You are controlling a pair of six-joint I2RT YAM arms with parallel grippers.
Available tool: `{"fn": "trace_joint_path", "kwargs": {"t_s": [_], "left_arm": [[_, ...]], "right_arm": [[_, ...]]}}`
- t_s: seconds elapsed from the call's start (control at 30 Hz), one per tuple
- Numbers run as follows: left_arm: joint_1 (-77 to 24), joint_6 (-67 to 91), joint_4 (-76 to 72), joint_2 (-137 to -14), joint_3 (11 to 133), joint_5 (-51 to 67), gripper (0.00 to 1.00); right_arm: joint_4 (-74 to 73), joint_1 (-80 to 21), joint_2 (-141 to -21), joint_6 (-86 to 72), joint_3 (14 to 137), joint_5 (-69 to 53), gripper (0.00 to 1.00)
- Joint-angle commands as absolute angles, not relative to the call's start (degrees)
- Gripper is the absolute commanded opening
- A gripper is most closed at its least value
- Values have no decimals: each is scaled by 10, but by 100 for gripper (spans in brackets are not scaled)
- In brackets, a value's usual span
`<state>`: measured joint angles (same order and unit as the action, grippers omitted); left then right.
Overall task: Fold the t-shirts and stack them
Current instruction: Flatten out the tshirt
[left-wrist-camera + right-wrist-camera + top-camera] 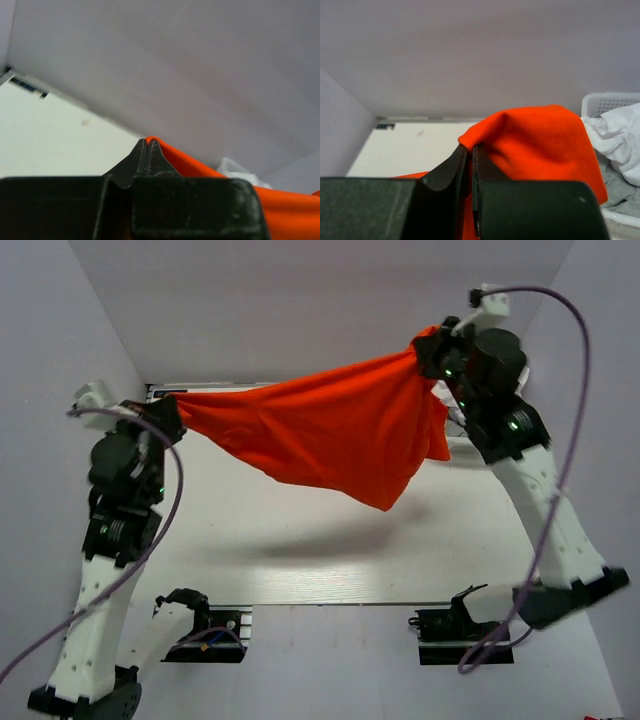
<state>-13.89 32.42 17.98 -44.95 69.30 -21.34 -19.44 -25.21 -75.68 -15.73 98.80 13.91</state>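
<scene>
The orange-red t-shirt (pixel 320 430) hangs in the air, stretched between both arms above the table. My left gripper (pixel 168 416) is shut on its left end; in the left wrist view the jaws (pixel 146 142) pinch the orange edge (pixel 200 167). My right gripper (pixel 432 348) is shut on its right end, held higher; in the right wrist view the cloth (pixel 540 145) bunches over the closed jaws (pixel 471 148). White shirts (pixel 615 132) lie in the basket at the right.
A white lattice basket (pixel 607 102) with white and grey cloth stands at the back right, behind the right arm. The white table (pixel 300 550) lies under the shirt's shadow. Grey walls enclose the back and both sides.
</scene>
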Motion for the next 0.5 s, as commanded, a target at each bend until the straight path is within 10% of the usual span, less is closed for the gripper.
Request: {"fn": "trace_joint_path", "kwargs": {"t_s": [0.0,0.2,0.23,0.3,0.33,0.37,0.47], "left_arm": [[-128,334,216,-556,652,-248,0],[-116,402,233,-742,579,-194,0],[-116,415,251,-791,579,-194,13],[-109,435,313,-827,615,-211,55],[-109,435,328,-837,625,-221,90],[-109,435,336,-837,631,-228,100],[-109,435,322,-820,617,-240,100]], "right_arm": [[-233,-243,-900,-131,1032,114,6],[-256,-238,-1132,-111,1115,50,23],[-258,-237,-1149,-108,1121,44,58],[-304,-240,-1206,-104,1173,49,90],[-315,-242,-1215,-105,1179,56,90],[-317,-242,-1209,-105,1164,60,90],[-289,-243,-1167,-116,1079,61,90]]}}
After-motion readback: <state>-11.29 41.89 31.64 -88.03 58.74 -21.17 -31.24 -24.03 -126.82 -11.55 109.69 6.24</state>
